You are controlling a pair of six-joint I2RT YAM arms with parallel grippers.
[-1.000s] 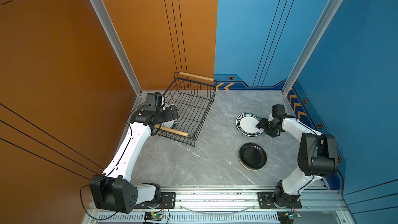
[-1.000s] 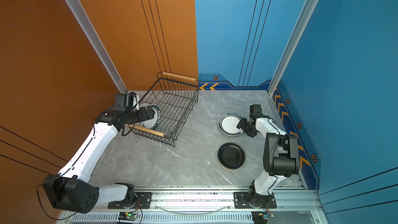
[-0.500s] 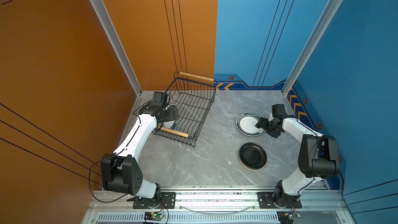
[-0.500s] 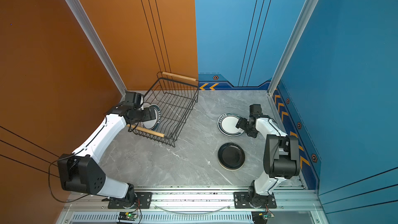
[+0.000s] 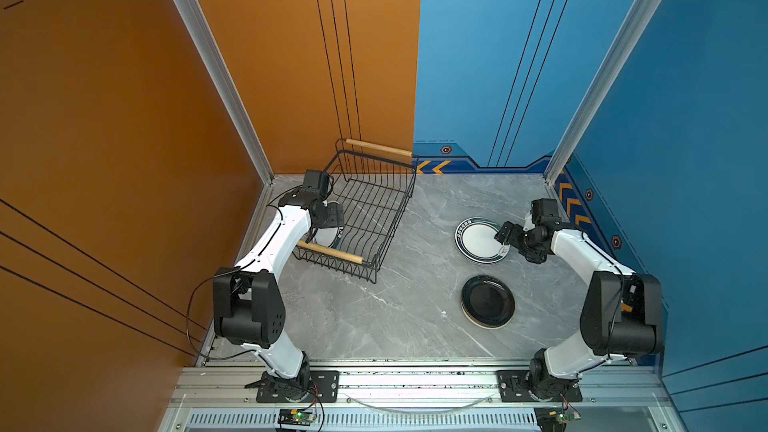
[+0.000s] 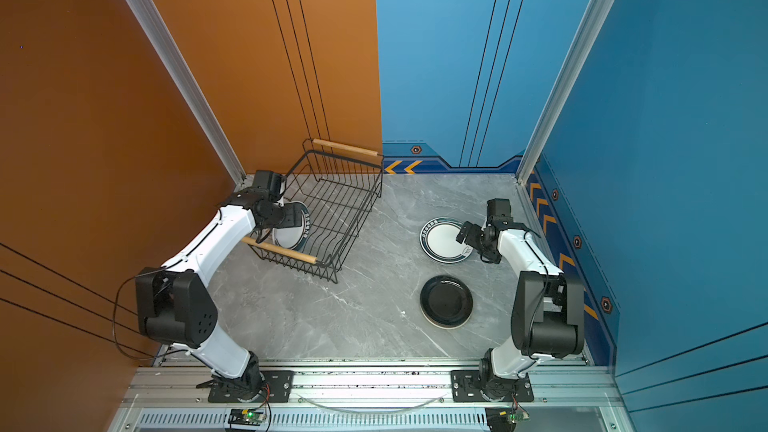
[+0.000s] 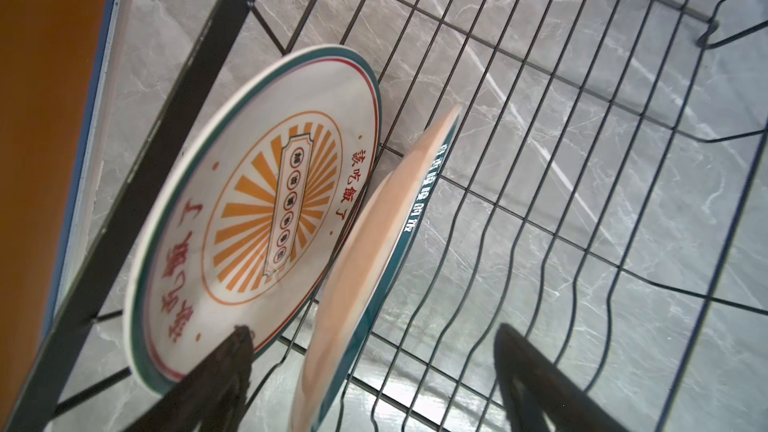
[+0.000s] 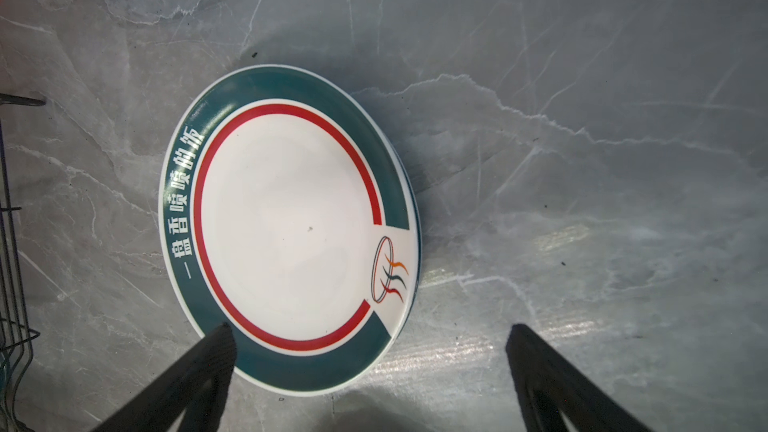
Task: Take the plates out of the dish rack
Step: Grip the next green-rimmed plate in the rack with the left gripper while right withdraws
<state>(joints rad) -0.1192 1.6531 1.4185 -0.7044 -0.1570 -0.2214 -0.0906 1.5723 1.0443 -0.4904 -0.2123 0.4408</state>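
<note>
The left fingers (image 7: 224, 376) stand spread wide at the bottom of the left wrist view, pinching nothing. Between them a plate with a peach back and teal rim (image 7: 365, 268) leans tilted in the dish rack (image 7: 151, 160). One tip sits in front of the sunburst plate (image 7: 249, 209) just beside it, and whether it touches I cannot tell. Both plates stand in the rack's lower-left corner in a top view, near the wooden handle (image 5: 330, 252). The right fingers (image 8: 199, 367) are also parted and empty. One tip is over the green band of a red-ringed plate (image 8: 291, 230) that lies flat on the worktop (image 5: 395, 305), right of centre in both top views. The other tip is over bare stone. A black plate (image 5: 488, 302) lies below it in the frame, apart. Two plates appear left to unload. The main risk seems to be on the left. If the fingers close where they stand, the near tip could wedge against the sunburst plate and tip it over, or pinch both plates at once. A shallow grip on the slanted rim could also slip, and a lift at an angle may catch the wires and drag the light rack. On the right, a low withdrawal could scrape the green rim and shove that plate.
</note>
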